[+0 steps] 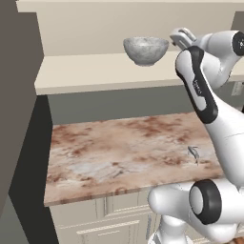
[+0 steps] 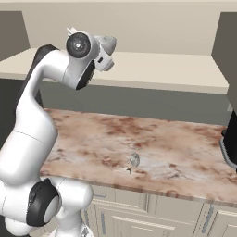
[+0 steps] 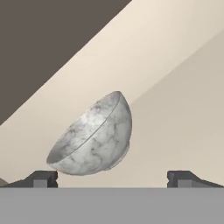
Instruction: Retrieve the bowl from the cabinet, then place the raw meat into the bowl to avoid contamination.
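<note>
- Step in hand: fetching the bowl (image 1: 146,50) from the cabinet (image 1: 95,28). I judge this to be the approach phase; no grasp is made yet.
- Bowl position: it stands upright on the cabinet shelf (image 1: 86,71), near the middle of the shelf's width, above the marble table (image 1: 124,152).
- My jaws: released, spread wide, with nothing between them. In the hand view the two fingertips (image 3: 43,178) stand apart at the bottom, and the bowl (image 3: 94,138) lies ahead of them, closer to the left tip than to the right.
- My hand sits just beside the bowl at shelf height, on the bowl's right as seen in the left base view. Whether it touches the bowl cannot be told; it looks apart.
- The hand view is rolled, so the bowl appears tilted there; the base view shows it level.
- Next move, as I judge it: advance toward the bowl, line one jaw inside the rim and one outside, then clench on the wall.
- Risk: a nudge could slide the bowl deeper along the shelf.
- The raw meat cannot be made out from here.
</note>
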